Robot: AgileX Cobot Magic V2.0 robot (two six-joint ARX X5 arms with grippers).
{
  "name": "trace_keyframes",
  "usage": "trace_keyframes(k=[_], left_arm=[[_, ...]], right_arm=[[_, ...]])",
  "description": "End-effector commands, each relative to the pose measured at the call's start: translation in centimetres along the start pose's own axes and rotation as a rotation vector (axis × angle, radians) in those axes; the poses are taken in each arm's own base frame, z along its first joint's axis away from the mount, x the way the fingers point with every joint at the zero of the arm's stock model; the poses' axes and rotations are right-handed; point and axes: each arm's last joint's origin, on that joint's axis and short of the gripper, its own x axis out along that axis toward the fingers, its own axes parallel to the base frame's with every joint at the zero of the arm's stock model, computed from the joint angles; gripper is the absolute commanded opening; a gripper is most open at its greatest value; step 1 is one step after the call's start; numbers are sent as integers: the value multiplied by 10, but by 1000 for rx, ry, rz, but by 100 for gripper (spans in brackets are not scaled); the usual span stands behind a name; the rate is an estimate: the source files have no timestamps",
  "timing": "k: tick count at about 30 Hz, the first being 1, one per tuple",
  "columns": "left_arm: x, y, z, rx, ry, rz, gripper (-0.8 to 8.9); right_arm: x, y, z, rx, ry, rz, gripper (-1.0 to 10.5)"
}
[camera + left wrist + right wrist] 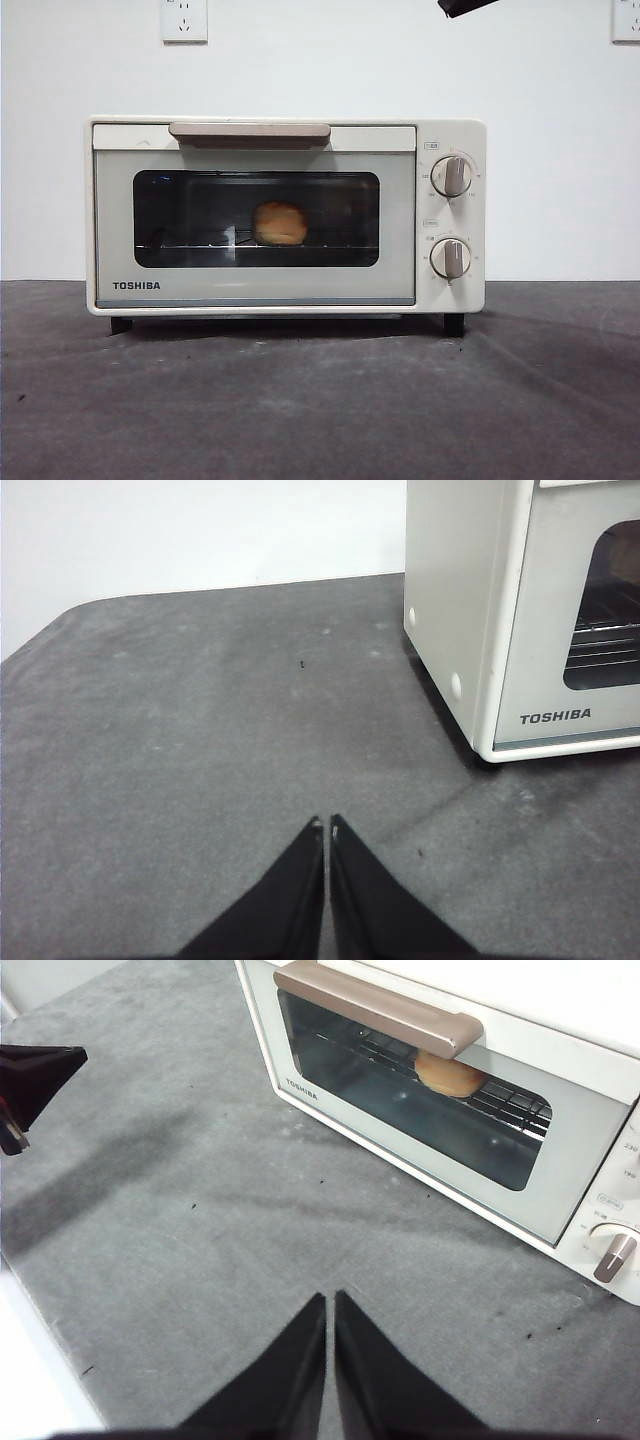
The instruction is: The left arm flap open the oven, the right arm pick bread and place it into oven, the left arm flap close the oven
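Oven (285,215): door stood shut, bread (279,223) on rack inside. Left gripper (326,825) and right gripper (330,1300): jaws together, empty, clear of oven. Advice: confirm door seated flush.

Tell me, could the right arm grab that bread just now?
Probably not. The bread sits on the wire rack inside the oven, and the oven's glass door looks fully shut in front of it. The right gripper hangs back over the table, jaws together; the door would need opening first.
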Motion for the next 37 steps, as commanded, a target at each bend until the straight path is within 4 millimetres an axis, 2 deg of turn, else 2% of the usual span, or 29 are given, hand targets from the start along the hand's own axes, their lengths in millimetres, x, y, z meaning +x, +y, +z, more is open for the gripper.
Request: trace_keyframes(k=[1, 32, 37], left_arm=[[2, -1, -7, -6, 21, 1, 16], [2, -1, -7, -24, 21, 0, 16], [2, -1, -7, -24, 21, 0, 16]], right_arm=[[0, 2, 3, 1, -11, 7, 10], [0, 2, 3, 1, -11, 7, 10], [-11, -7, 5, -16, -59, -41, 10]])
